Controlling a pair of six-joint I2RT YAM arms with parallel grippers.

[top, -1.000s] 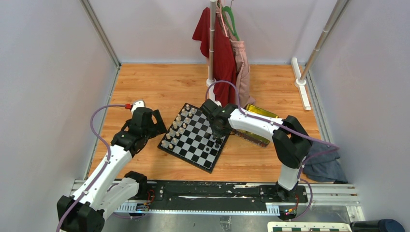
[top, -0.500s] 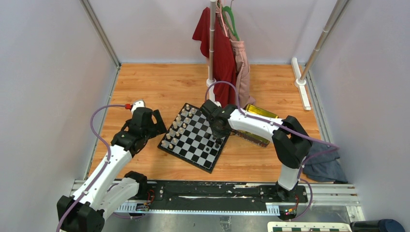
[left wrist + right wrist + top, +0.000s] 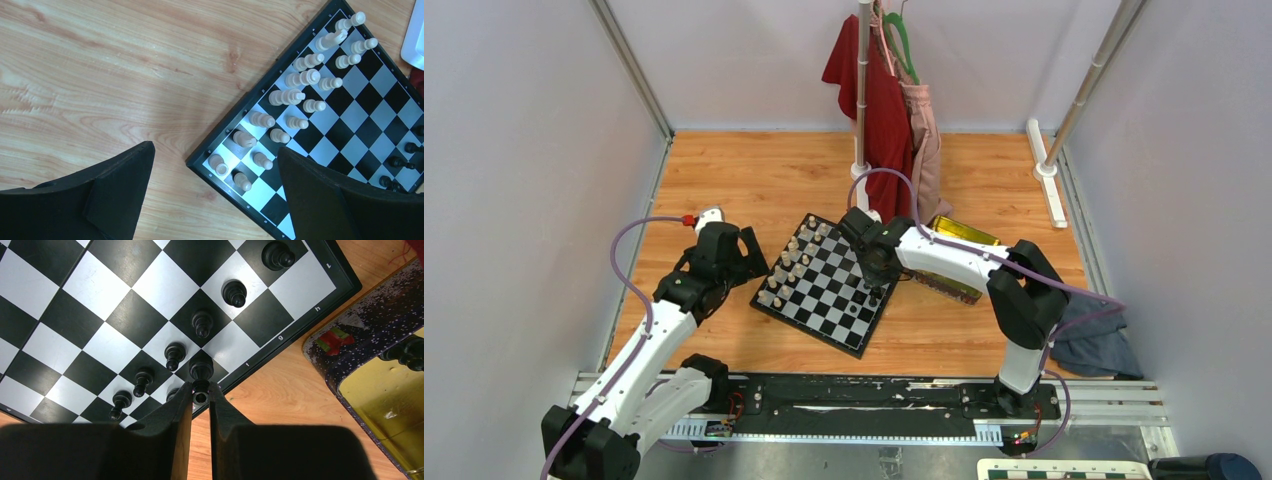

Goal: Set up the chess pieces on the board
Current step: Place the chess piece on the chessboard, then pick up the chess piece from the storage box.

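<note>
Blk piece (image 3: 201, 371) betw. R pincer (image 3: 201, 390) jaws

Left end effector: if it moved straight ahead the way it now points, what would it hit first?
Probably the board corner with the white pieces, lying between its open fingers; depth is unclear.

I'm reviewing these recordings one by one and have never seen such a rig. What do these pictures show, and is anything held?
Two robot arms are bolted at the near edge of a wooden table. The overhead picture looks down from behind them; the other two come from a camera on each wrist. On the table lie a chequered board and a gold tin. The board's left side holds cream pieces, its right black pieces. The left arm's fingers stand wide open and empty. The right arm's fingers pinch one black piece at the board's edge.
</note>
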